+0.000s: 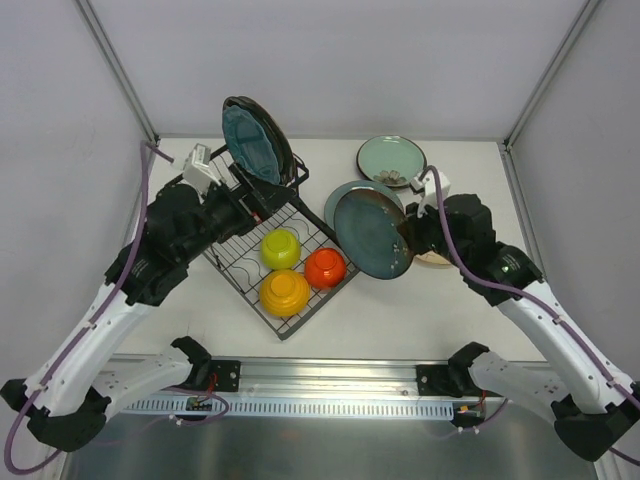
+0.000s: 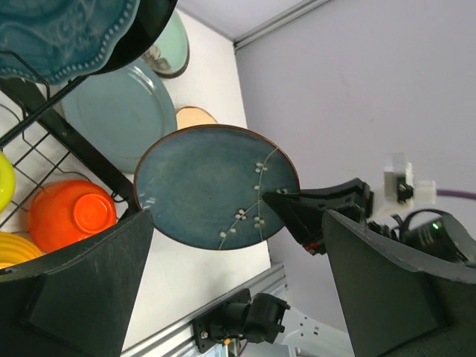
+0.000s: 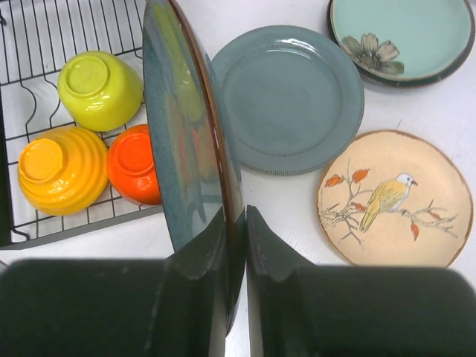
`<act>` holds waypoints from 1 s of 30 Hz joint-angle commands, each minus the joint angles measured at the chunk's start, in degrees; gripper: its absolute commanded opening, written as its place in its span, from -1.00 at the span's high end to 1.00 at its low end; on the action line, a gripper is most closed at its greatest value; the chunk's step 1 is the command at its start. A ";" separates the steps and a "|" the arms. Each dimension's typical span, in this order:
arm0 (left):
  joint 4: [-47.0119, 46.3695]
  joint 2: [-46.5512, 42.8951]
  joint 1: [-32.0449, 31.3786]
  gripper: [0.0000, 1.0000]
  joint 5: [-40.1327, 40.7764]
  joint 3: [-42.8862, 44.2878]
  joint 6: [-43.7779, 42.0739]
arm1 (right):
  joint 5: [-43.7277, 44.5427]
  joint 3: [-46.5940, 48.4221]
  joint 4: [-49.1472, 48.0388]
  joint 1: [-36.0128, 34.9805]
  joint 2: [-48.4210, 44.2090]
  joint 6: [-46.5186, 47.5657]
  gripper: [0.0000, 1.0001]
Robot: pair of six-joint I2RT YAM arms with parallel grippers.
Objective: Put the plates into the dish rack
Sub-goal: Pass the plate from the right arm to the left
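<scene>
step: handing over to left gripper | dark plate [image 1: 372,235] is pinched at its rim by right gripper [image 3: 236,223]; to be kept on edge, aligned with a free dish rack [image 1: 240,297] slot beside scalloped plate [image 1: 255,140] | left gripper [image 1: 245,198] is held wide, empty

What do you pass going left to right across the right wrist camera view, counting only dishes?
Ribbed yellow bowl → orange bowl → dark blue plate held on edge → grey-blue plate → tan bird plate.
</scene>
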State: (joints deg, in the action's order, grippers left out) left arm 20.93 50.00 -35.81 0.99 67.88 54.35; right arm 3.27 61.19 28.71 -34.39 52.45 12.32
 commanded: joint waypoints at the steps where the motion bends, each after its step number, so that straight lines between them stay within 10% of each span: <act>1: 0.25 2.82 -3.90 -0.96 8.31 2.87 2.69 | 6.47 5.26 -14.98 -4.45 -0.51 4.90 0.99; 30: 2.19 11.00 -12.70 -0.60 20.98 0.68 26.59 | 30.21 -0.02 -43.29 -34.85 10.13 30.22 0.99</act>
State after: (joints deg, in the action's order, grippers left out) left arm 23.22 61.41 -48.05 21.23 69.25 76.99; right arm 28.62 59.16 1.80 -67.09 63.46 37.58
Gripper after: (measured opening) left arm 0.810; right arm 0.126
